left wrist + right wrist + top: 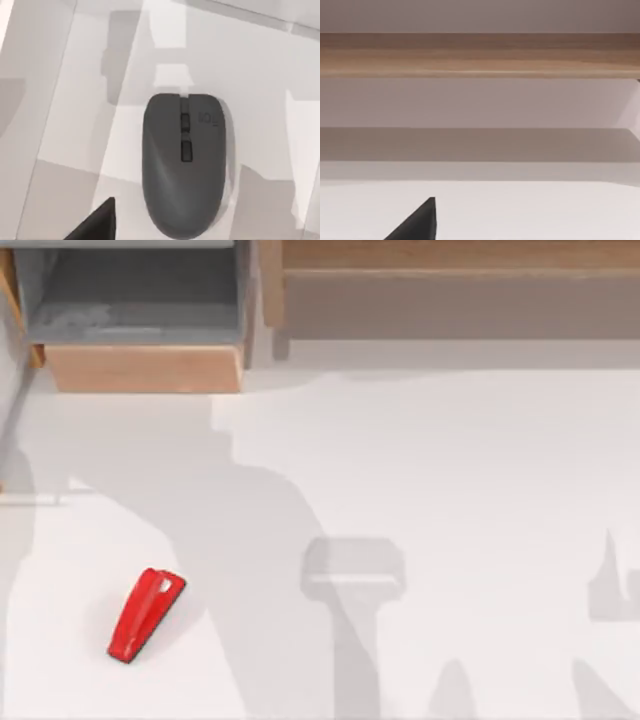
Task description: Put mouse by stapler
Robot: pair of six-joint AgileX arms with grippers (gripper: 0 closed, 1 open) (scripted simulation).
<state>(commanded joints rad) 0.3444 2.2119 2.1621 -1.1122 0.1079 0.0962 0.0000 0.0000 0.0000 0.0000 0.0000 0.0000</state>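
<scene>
- While the stapler (146, 614) lies alone at the table's (450, 490) lower left, the task looks barely begun.
- In the left wrist view the mouse (184, 162) sits flat below the camera, ungrasped; carrying it to the stapler remains.
- Whether either gripper is wide or narrow cannot be told.
- At upper left, the open drawer (140, 300) looks empty.

— Where does your top camera sit?

— High above my white table (450, 490), facing straight down; the glossy red wedge-shaped stapler (146, 615) lies at its lower left, a wooden open drawer (145, 368) at the far edge.

— And the wrists?

— My left wrist camera looks steeply down, close over the dark grey domed mouse (183, 162). My right one faces level across the table toward a wooden rail (480, 55). Both share the white tabletop with the top view.
</scene>
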